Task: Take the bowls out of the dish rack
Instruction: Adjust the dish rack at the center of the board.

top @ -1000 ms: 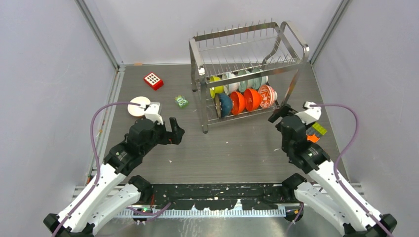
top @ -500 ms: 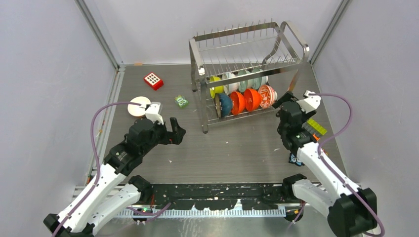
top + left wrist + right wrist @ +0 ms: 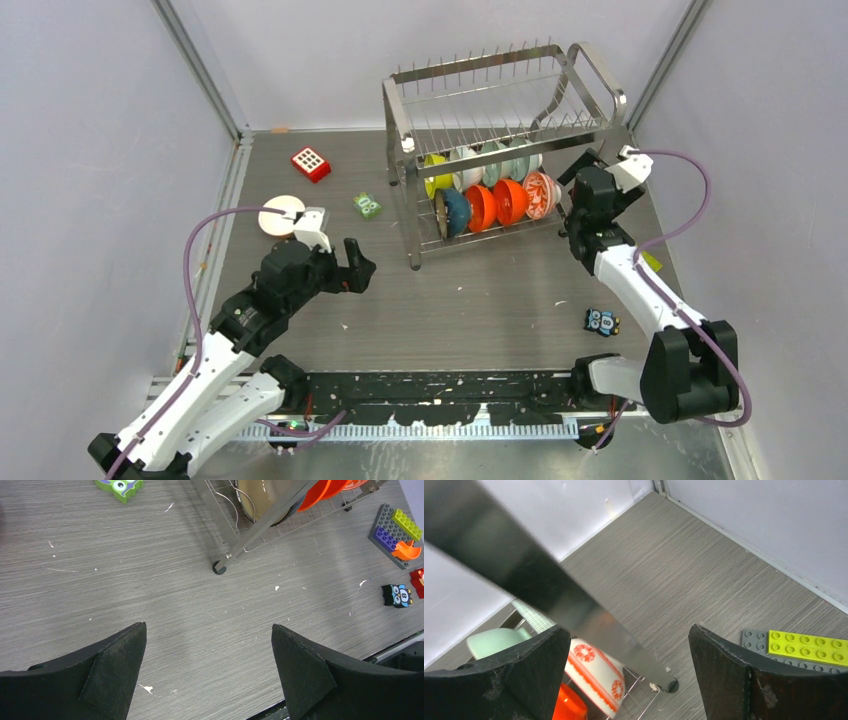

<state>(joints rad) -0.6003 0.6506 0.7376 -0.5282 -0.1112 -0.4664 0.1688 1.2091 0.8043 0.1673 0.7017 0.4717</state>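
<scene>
I read right gripper [image 3: 629, 635] wide open, empty, at rack [image 3: 549, 590] end near patterned bowl [image 3: 594, 672]; left gripper [image 3: 207, 630] open, empty.

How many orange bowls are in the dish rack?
2, side by side on the lower tier: left orange bowl, right orange bowl. More may be hidden.

Light's bright and even from overhead, soft all round. My top view is sharp: the dish rack [image 3: 505, 137] flashes small glints off its steel and drops only a faint shadow on the table [image 3: 480, 300]. Left wrist view is crisp down to the grain, with my left gripper [image 3: 207, 670] near-black, little detail, and a pale shadow beneath. Right wrist view: the rack's bar [image 3: 549, 587], close to the lens, smears into blur, while the table behind is sharp.
</scene>
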